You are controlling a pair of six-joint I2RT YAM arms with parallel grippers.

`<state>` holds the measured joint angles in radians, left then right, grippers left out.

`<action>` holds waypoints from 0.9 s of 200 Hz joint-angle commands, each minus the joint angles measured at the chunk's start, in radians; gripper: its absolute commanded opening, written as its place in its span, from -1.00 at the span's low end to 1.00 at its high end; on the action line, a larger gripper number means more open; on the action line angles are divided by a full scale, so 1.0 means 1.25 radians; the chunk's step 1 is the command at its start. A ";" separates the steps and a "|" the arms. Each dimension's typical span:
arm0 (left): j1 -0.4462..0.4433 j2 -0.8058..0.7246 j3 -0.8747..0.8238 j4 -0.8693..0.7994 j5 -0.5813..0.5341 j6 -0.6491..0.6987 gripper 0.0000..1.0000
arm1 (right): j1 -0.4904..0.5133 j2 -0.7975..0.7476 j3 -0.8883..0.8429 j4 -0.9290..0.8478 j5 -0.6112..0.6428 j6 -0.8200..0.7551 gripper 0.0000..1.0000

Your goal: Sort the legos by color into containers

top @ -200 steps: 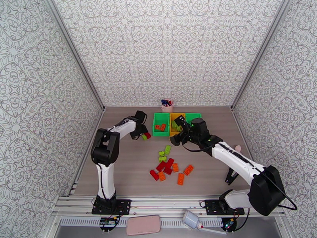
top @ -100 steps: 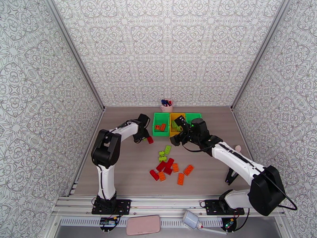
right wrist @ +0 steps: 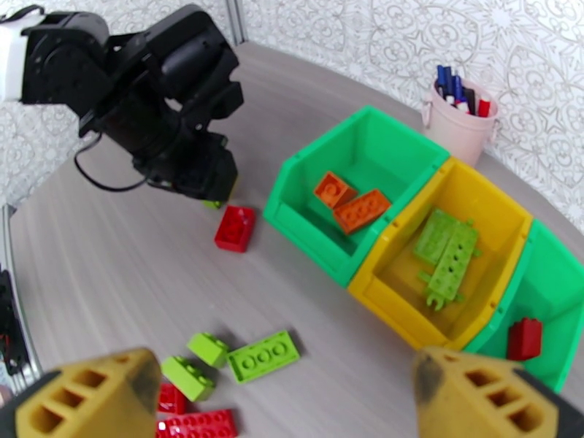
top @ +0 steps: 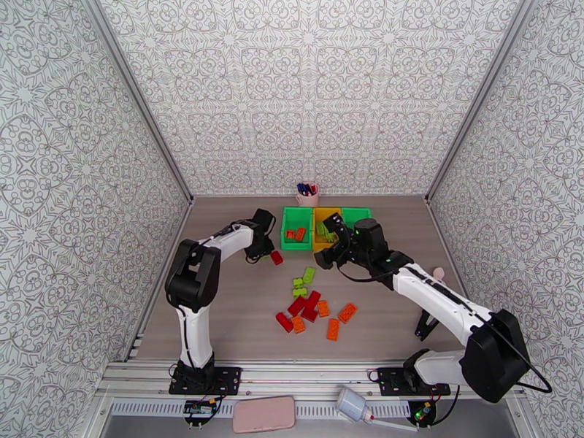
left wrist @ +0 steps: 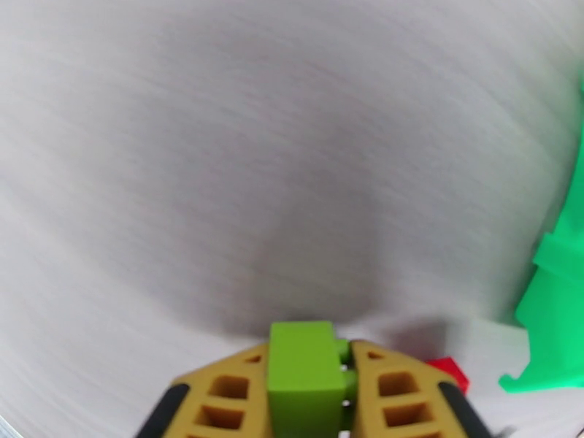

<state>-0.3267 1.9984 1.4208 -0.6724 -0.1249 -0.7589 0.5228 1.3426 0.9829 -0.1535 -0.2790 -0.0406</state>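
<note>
Just beside green bin, left fingers clamp green lego; right fingers wide.

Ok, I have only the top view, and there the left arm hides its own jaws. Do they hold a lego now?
Observer: Yes. In the left wrist view, the left jaws are shut on a light green lego.
Operator: And the red lego next to them?
Observer: In the right wrist view, that loose red lego lies flat on the table. It is beside the jaws, not between them.
Operator: The right arm covers part of the bins for me. Is anything in the right bin?
Observer: Yes. The right wrist view shows a second red lego inside the right bin.
</note>
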 commanded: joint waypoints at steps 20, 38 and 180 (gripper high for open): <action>-0.013 -0.122 -0.045 0.054 -0.021 0.005 -0.64 | 0.004 -0.055 -0.033 0.034 0.030 0.019 0.88; -0.025 -0.157 -0.053 0.099 -0.016 0.039 -0.65 | 0.004 -0.077 -0.047 0.042 0.052 0.025 0.88; -0.223 0.016 0.180 0.377 0.133 0.103 -0.66 | -0.037 -0.233 -0.152 0.039 0.173 0.066 0.87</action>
<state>-0.5800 1.9396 1.5513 -0.2256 0.0120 -0.6281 0.4866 1.0779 0.8150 -0.0956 -0.0898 0.0269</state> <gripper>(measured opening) 0.239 0.938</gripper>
